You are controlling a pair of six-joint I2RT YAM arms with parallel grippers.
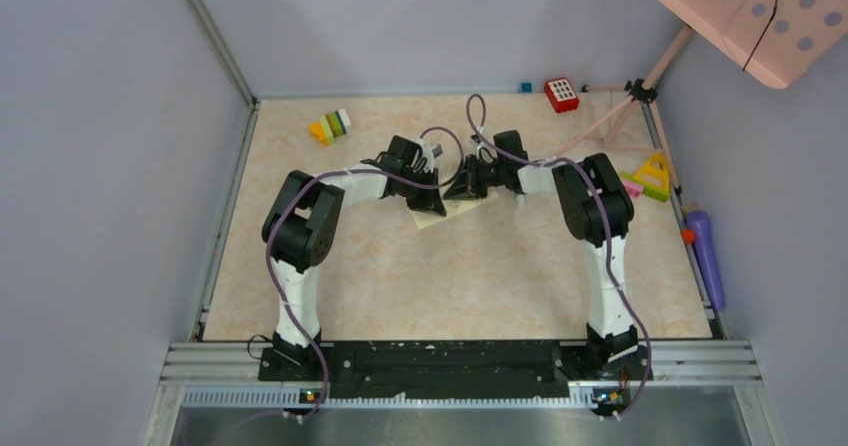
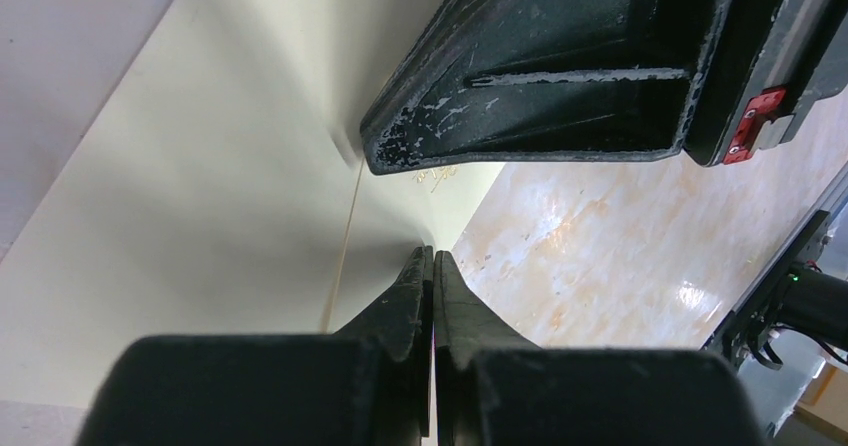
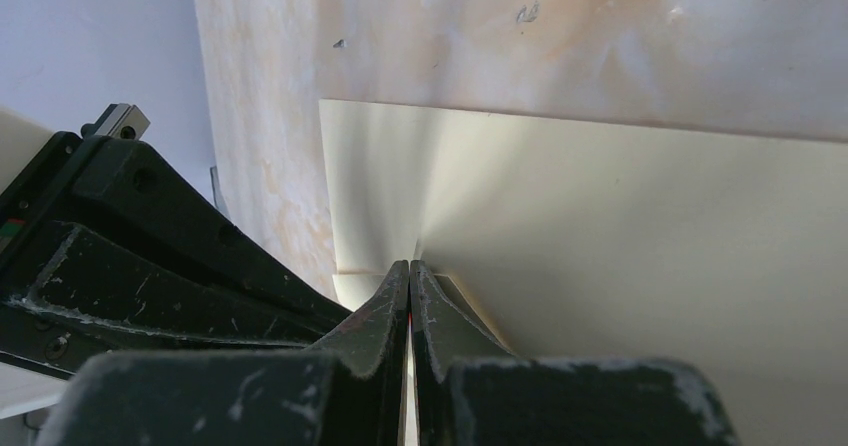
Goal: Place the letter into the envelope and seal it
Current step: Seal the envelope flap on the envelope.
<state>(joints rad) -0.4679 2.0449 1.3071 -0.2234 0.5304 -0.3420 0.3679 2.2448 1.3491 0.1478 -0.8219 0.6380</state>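
Note:
The pale cream envelope (image 1: 437,218) lies flat near the middle of the table, mostly covered by both grippers. My left gripper (image 1: 433,204) is shut, its tips (image 2: 432,256) resting at the envelope's (image 2: 220,196) edge by a thin tan seam. From the other side my right gripper (image 1: 463,190) is shut too, its tips (image 3: 410,266) down on the envelope (image 3: 620,236) close to a fold line. The two grippers nearly meet. Nothing shows between either pair of jaws. The letter is hidden.
Toy blocks (image 1: 330,126) lie at the back left and a red dotted block (image 1: 561,94) at the back. A triangle toy (image 1: 650,178) and a purple object (image 1: 705,246) sit by the right edge, near a tripod (image 1: 640,91).

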